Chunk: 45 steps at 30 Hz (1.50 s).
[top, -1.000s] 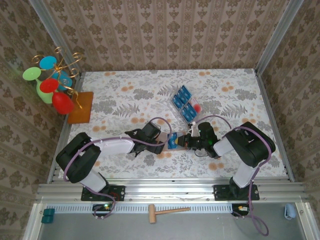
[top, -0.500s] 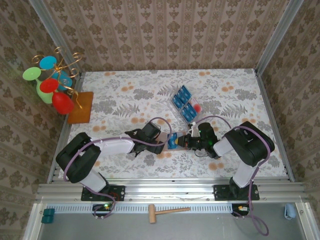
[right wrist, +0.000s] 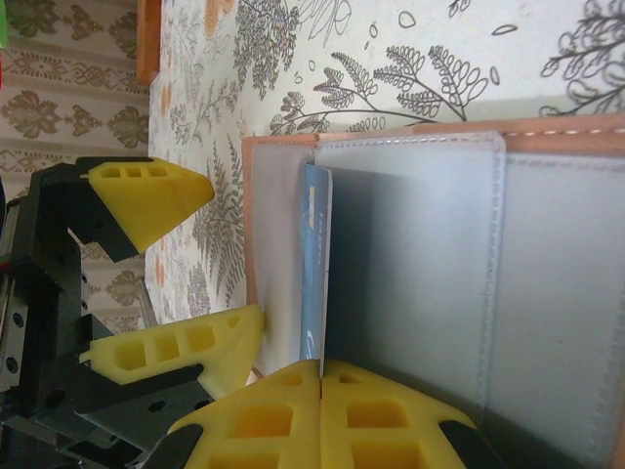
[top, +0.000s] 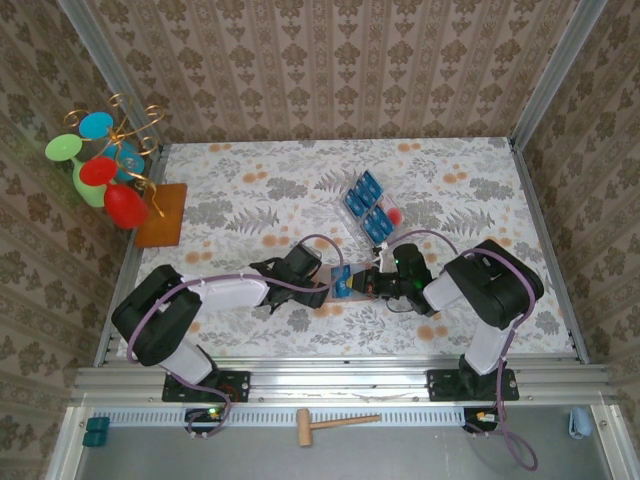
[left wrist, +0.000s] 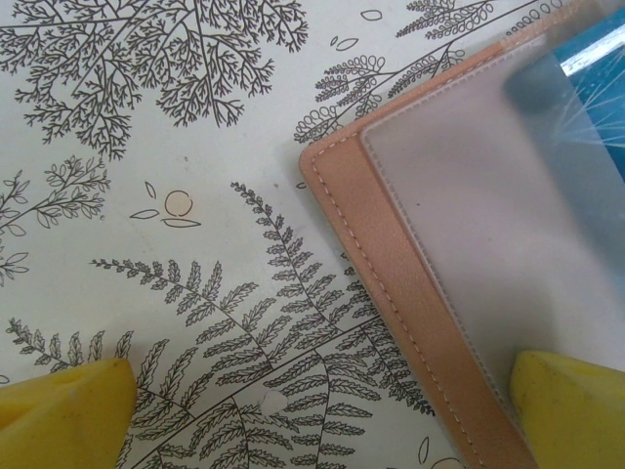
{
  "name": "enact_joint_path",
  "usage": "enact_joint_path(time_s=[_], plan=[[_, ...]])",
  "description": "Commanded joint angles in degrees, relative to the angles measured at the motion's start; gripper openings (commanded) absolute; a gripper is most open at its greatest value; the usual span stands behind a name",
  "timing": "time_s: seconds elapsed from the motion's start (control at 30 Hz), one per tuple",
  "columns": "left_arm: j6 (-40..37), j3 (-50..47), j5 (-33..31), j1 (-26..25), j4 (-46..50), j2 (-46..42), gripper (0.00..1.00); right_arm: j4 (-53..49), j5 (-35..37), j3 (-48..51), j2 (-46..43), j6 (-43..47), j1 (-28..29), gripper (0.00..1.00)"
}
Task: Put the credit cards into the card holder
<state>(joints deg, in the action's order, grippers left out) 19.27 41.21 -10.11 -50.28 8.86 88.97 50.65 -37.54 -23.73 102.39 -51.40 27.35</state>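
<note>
The card holder (right wrist: 420, 254) lies open on the patterned table, tan rim (left wrist: 391, 293) outside and grey pockets inside. My right gripper (right wrist: 321, 369) is shut on a blue credit card (right wrist: 314, 254), held edge-on with its far end inside the holder's pocket at the left. Through the clear pocket the same card (left wrist: 596, 78) shows blue. My left gripper (left wrist: 317, 420) is open and low over the holder's corner, with one yellow fingertip (left wrist: 571, 410) on the holder and the other on the table. From above, both grippers meet at the card (top: 343, 282) near the table's front. Other credit cards (top: 366, 207) lie in a clear tray.
The clear tray with a red dot (top: 396, 215) sits behind the grippers at mid-table. An orange-brown mat (top: 163, 213) and a stand of coloured glasses (top: 100, 170) occupy the left edge. A wooden mallet (top: 335, 424) lies off the table in front.
The right gripper and its card have edged slightly left, deeper toward the holder. The left arm has stayed put.
</note>
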Motion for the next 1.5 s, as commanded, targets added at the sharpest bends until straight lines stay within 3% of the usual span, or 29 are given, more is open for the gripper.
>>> enact_joint_path(time_s=[0.0,0.2,0.6,1.2,1.47], plan=[[-0.02,-1.40,-1.12,-0.46,1.86,0.32,1.00,-3.04,-0.17,-0.44,1.60,0.06,0.74,0.01],[-0.02,-1.40,-1.05,-0.43,1.95,0.32,1.00,-7.65,1.07,-0.96,-1.04,1.40,0.69,0.24],[-0.15,-1.48,-1.14,-0.43,2.03,0.04,1.00,-29.24,7.61,-5.58,-8.31,9.00,0.68,0.57],[-0.42,-3.02,-1.46,0.18,1.34,-1.56,1.00,-39.57,10.89,-9.11,-12.58,11.75,0.71,0.52],[-0.49,-3.85,-1.11,0.59,0.20,-1.73,1.00,-42.19,11.25,-11.63,-11.85,12.84,0.68,0.19]])
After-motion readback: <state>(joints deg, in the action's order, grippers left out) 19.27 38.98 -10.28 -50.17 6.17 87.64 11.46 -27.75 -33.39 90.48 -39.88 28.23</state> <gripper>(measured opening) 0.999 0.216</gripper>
